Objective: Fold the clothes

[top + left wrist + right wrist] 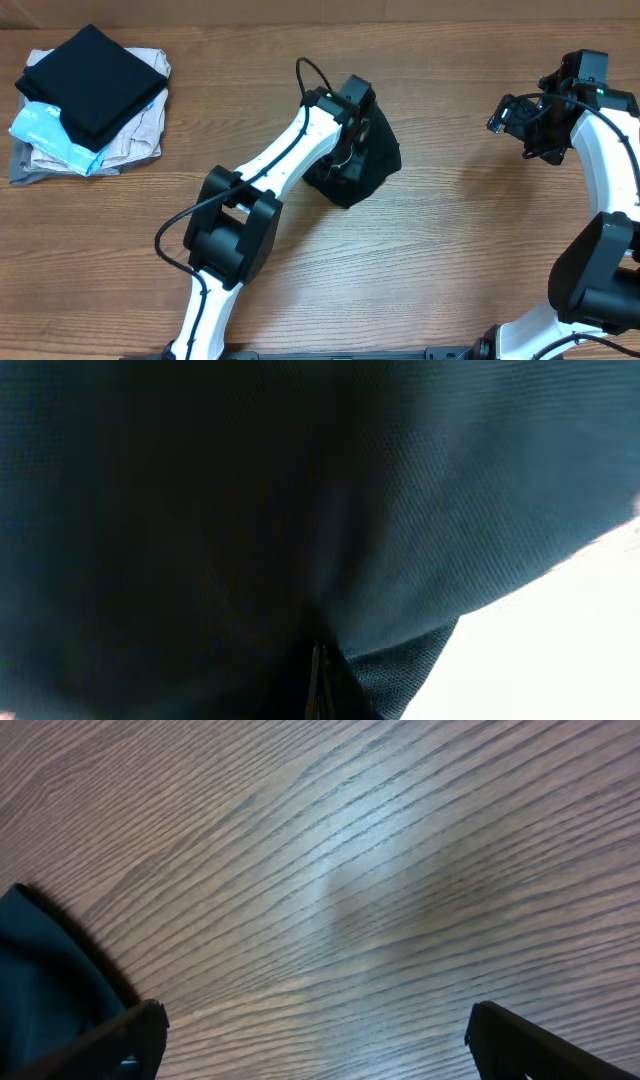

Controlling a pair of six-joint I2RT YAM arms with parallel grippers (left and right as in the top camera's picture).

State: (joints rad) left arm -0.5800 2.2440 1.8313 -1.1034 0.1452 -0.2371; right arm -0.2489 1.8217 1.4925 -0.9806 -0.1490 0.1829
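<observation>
A black shirt [380, 160] lies bunched in a loose heap on the wooden desk [450, 250], well to the right of the pile [140, 135] of folded garments and a little nearer the arms' bases than the pile is. The pile sits at the desk's far left corner in the overhead view. It holds beige, light-blue and grey pieces, with a neatly folded black garment [95, 80] on top.

The left arm reaches out from its base, away from the pile, and its left tool [347, 160] is buried in the heap, on the side of the shirt that faces the pile. Dark cloth rises around it, so the overhead view does not show the fingers. In the left wrist view dark woven fabric fills nearly the whole frame, and the fingers [318, 675] show only as a thin closed line at the bottom edge with cloth pressed against them. The left tool is closed on the shirt.

The right tool [508, 118] is far from the pile, past the shirt and apart from it, above bare wood. Its two fingers [120, 1040] stand wide apart with nothing between them. In the right wrist view a corner of the shirt shows at the lower left, just beside one finger; they do not touch.
</observation>
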